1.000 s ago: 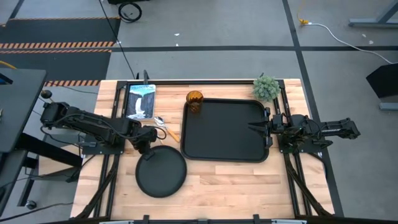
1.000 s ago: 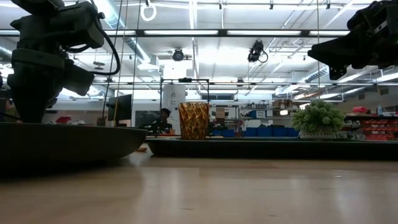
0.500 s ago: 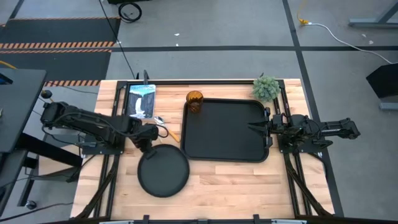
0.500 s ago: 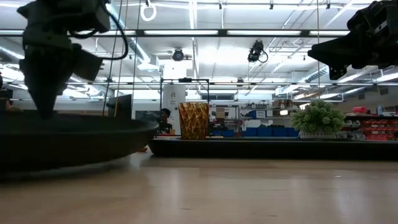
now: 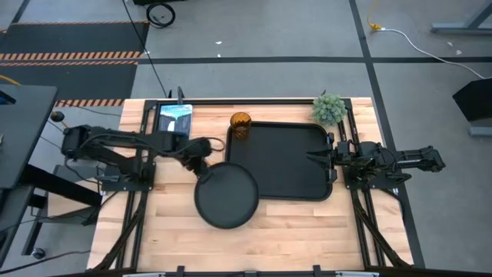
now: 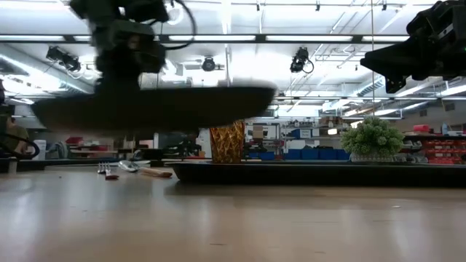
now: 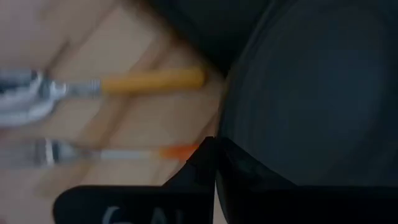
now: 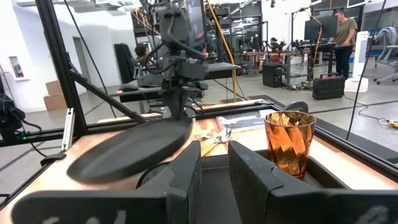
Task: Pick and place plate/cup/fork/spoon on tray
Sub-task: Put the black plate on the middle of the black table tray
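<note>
The round black plate [image 5: 228, 198] hangs in the air, shut in my left gripper [image 5: 201, 159], and overlaps the near left corner of the black tray [image 5: 296, 181] in the high view. In the low view the plate [image 6: 153, 109] is clear of the table. The amber cup [image 5: 241, 125] stands at the tray's far left corner. Two orange-handled utensils [image 7: 149, 79] [image 7: 124, 152] lie on the wood to the left of the tray; blur hides which is the fork and which the spoon. My right gripper [image 5: 314, 158] is open by a narrow gap, empty, over the tray's right part. My left gripper pinches the plate's rim [image 7: 225, 134] at its far left edge, one finger inside the rim and one outside. The fingers come from above, pointing down. The plate hangs below them, roughly level and lifted clear of the table.
A small green plant [image 5: 329, 108] stands at the tray's far right corner. A printed card [image 5: 174, 119] lies at the table's far left. Bare wood lies along the near edge. People [image 8: 342, 28] stand in the room behind.
My left gripper has risen and gone toward the table's right edge, toward the tray, still shut on the plate. The plate has been lifted clear of the table and carried right, and now overlaps the tray's near left corner. The utensils now show in the low view.
</note>
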`<act>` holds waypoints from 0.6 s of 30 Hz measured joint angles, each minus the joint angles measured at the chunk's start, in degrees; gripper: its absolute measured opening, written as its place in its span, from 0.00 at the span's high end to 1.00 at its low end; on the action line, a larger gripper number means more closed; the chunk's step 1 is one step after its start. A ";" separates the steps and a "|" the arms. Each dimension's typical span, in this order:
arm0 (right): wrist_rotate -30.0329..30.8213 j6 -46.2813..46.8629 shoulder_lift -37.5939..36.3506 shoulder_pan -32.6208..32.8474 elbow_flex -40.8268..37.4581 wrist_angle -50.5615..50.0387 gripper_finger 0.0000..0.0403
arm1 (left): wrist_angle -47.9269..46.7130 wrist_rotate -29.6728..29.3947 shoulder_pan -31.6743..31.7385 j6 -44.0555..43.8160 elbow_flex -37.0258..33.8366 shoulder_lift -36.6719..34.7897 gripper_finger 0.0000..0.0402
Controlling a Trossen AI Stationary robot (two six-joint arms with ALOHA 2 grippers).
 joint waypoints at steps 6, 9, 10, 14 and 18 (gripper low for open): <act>0.00 -0.01 0.00 0.01 -0.02 0.08 0.78 | -0.80 -0.92 2.56 4.62 11.36 11.25 0.97; 0.00 0.01 0.00 0.00 -0.01 0.08 0.78 | -2.07 -1.05 3.68 7.56 18.50 16.51 0.97; 0.00 0.00 0.00 0.00 -0.01 0.07 0.78 | -2.46 -1.02 4.10 8.62 20.95 18.17 0.97; 0.00 0.01 0.00 0.00 -0.01 0.06 0.78 | -5.07 -0.88 6.10 13.37 32.12 25.53 0.97; 0.00 0.00 0.00 -0.01 -0.02 0.08 0.78 | -7.91 -1.05 7.84 17.66 43.37 33.55 0.97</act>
